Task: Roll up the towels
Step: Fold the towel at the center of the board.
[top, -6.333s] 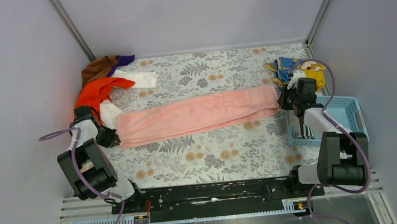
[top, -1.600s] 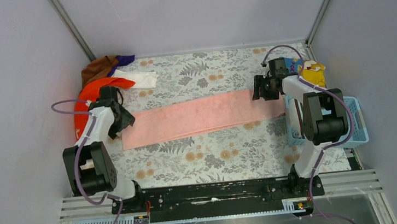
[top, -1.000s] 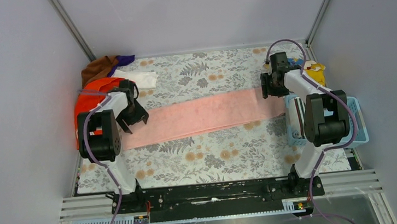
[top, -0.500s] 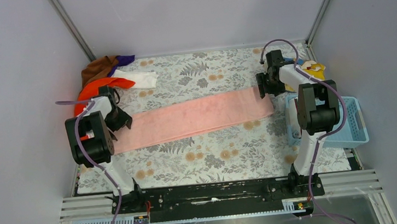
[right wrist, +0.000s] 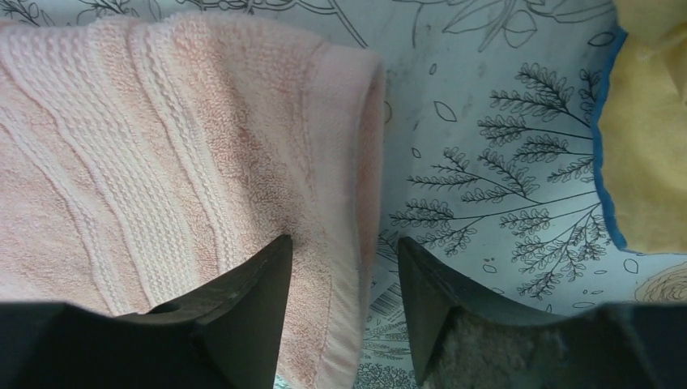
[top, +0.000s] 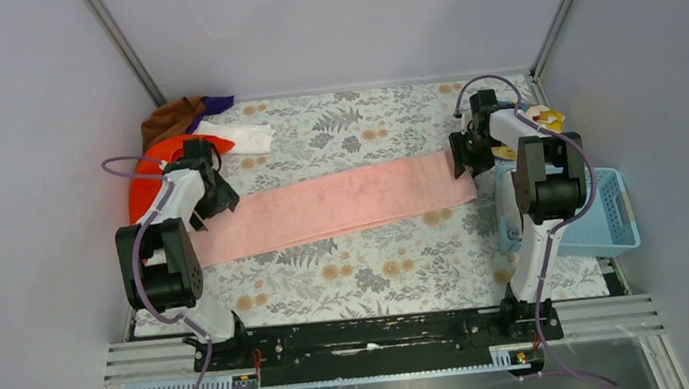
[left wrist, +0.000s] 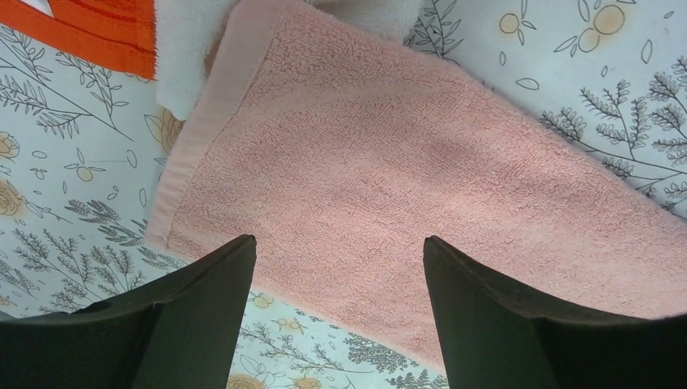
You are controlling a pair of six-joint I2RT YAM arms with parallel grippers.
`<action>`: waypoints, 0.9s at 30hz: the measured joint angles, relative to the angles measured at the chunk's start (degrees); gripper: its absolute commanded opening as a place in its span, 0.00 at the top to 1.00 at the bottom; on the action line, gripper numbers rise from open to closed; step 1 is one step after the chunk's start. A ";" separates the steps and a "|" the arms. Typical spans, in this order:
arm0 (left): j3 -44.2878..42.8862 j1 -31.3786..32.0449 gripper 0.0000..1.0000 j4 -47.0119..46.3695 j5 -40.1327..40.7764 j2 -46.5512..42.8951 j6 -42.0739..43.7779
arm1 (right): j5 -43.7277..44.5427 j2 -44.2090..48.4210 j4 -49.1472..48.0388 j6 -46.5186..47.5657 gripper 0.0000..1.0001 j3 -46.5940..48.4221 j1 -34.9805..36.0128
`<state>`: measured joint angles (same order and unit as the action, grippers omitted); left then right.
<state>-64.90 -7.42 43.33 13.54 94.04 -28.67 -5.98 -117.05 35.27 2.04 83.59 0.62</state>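
Note:
A pink towel (top: 342, 204) lies flat as a long narrow strip across the flowered tablecloth, running left to right. My left gripper (top: 215, 201) hovers over its left end (left wrist: 405, 162); the jaws (left wrist: 336, 243) stand wide open with nothing between them. At the towel's right end, my right gripper (top: 463, 158) stands open. Its fingers straddle the hemmed edge (right wrist: 348, 162): one fingertip (right wrist: 275, 251) is over the towel, the other over the bare cloth beside it.
Orange (top: 152, 170), brown (top: 171, 116), purple and white (top: 245, 137) towels are heaped at the back left, close to my left gripper. A yellow-and-blue cloth (top: 543, 120) lies at the back right. A blue basket (top: 610, 217) stands by the right wall.
The right jaws have narrowed around the towel's right hem. The left gripper has shifted toward the back over the towel's left end. The towel has not moved.

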 measured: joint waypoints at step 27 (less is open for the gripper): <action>0.46 1.36 0.24 -0.02 -4.48 -5.73 0.24 | 11.54 0.98 6.32 2.38 1.00 9.49 -1.88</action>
<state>-64.45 -6.07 43.31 9.06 88.31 -28.42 5.56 -116.07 41.58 4.43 93.08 -1.26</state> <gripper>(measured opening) 0.753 0.023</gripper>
